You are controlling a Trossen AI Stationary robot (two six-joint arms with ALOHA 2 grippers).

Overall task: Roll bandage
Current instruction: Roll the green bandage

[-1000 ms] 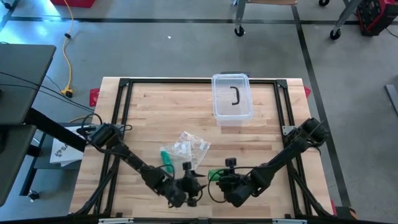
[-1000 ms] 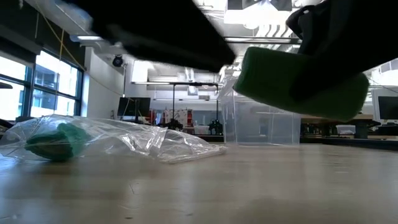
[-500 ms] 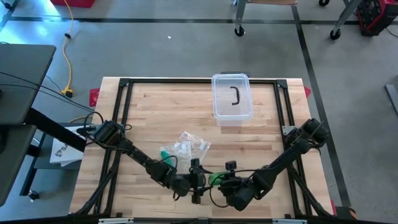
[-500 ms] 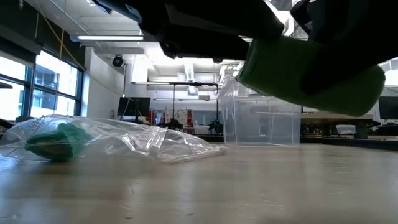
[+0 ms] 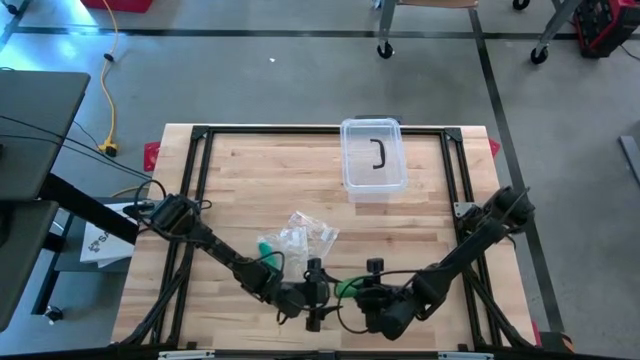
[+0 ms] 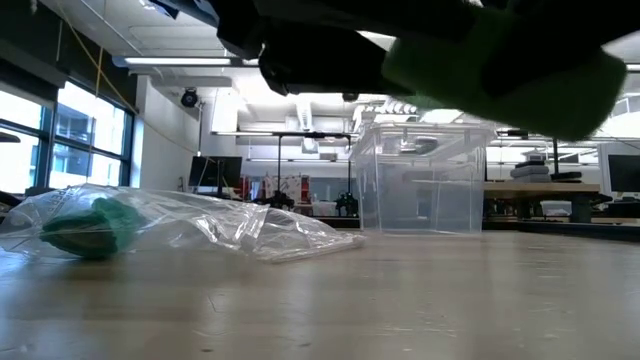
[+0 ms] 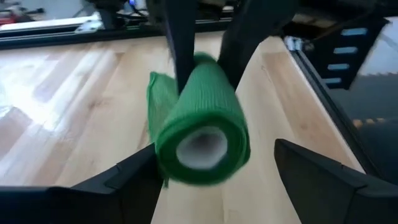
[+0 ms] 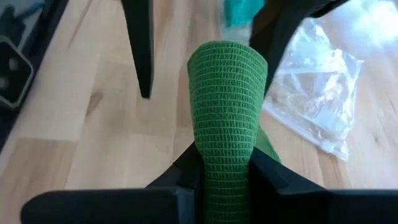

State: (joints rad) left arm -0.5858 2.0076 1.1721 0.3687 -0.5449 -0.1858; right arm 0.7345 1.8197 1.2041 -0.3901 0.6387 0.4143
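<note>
Right tool (image 8: 224, 180) clamps the green bandage roll (image 8: 227, 118) off the bench (image 5: 420, 210), just front of the plastic bag (image 5: 305, 238); left tool (image 7: 214, 171) wide open around its end, should pinch the loose tail squarely before winding.

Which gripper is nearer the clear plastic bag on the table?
Left. The left gripper sits open just below the plastic bag; the right gripper, shut on the green bandage roll, lies farther right.

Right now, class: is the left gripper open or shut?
Open: the left gripper has its fingers spread on either side of the green bandage roll, not pressing it.
</note>
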